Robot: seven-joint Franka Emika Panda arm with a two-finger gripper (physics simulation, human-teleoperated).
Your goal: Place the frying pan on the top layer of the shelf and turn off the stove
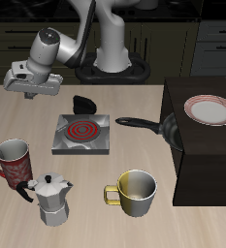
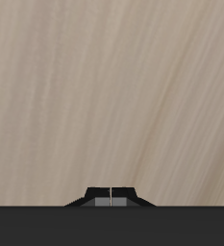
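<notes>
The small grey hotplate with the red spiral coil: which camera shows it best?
The exterior view. There the small square grey hotplate with its red spiral coil sits in full sight mid-table, beside the black frying pan. The wrist view shows none of it, only bare wooden tabletop.

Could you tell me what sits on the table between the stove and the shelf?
In the exterior view, the frying pan lies between the stove and the shelf, its handle pointing toward the stove, its bowl reaching into the shelf's open side.
</notes>
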